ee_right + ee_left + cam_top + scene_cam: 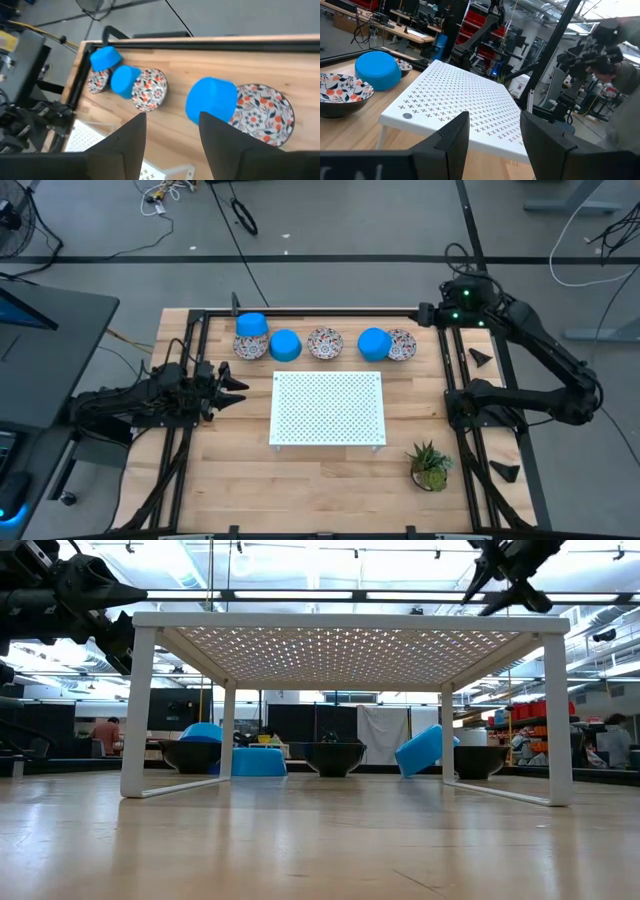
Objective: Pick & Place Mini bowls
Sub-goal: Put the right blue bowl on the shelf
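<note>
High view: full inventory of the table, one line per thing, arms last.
Blue mini bowls: 3, bright blue, in the far row; left one upside down on a floral bowl, middle one beside it, right one leaning on the right floral bowl.
Floral mini bowls: 3, white with red-and-dark pattern, same row; left, centre, right.
Perforated board: 1, white, on legs, table centre.
Potted plant: 1, green, near right corner.
Left gripper: open, at the table's left edge.
Right gripper: open, above the row's right end.
</note>
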